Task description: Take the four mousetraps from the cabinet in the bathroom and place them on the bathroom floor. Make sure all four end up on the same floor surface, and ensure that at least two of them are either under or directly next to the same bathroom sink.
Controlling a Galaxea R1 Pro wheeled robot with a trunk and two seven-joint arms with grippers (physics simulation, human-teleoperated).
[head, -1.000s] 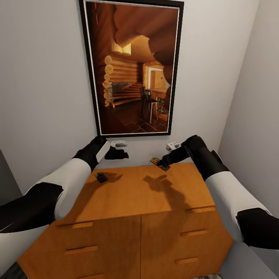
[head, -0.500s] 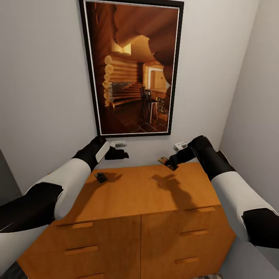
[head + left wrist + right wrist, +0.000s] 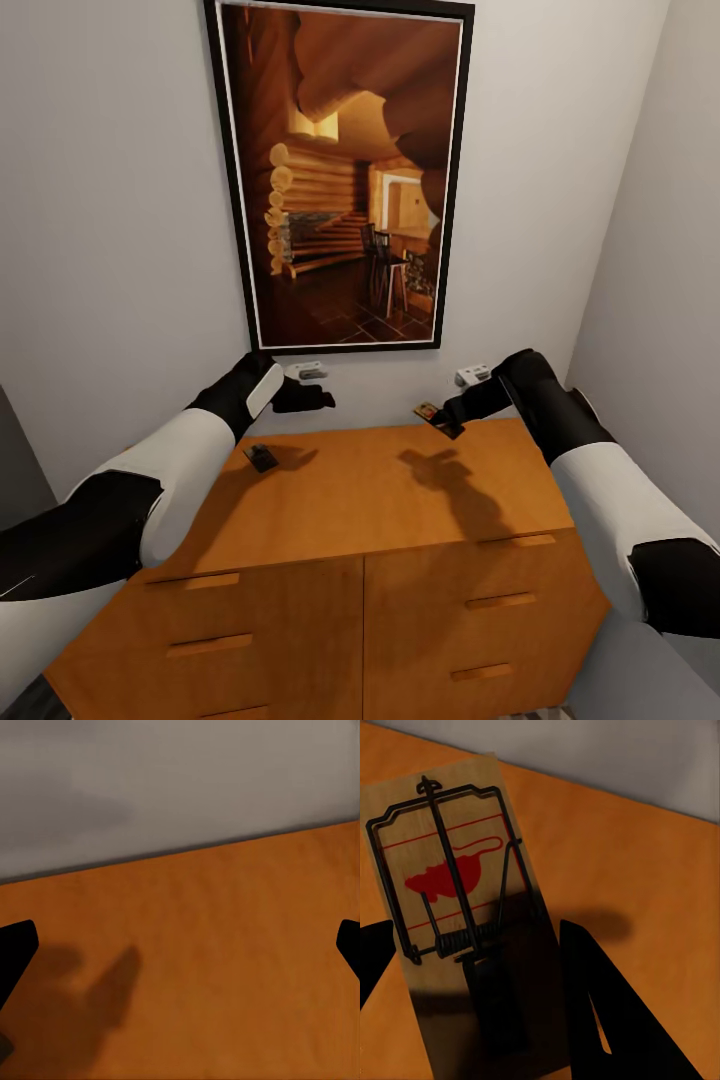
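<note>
Grey walls (image 3: 120,200) close in the scene on three sides, and a tall black-framed picture (image 3: 340,175) of a log-cabin interior hangs on the far wall. Below the picture stands the orange-brown cabinet (image 3: 350,500), its flat top facing the head camera and its drawer fronts with slab pulls (image 3: 500,601) in the foreground. Both arms, white with black forearms, reach over the cabinet top.

The right gripper (image 3: 443,422) hangs above the far right part of the top, its fingers closed on one mousetrap (image 3: 430,411), which is tilted and lifted clear of the wood; a shadow (image 3: 450,480) of gripper and trap falls on the top below it. In the right wrist view this mousetrap (image 3: 457,930) shows its dark wire parts and a red mouse mark, with a black finger (image 3: 607,1020) against its edge.

The left gripper (image 3: 310,398) hovers above the far left part of the top with its fingers spread wide and nothing between them. A second mousetrap (image 3: 261,457) lies flat on the cabinet top near the left gripper, apart from it.
</note>
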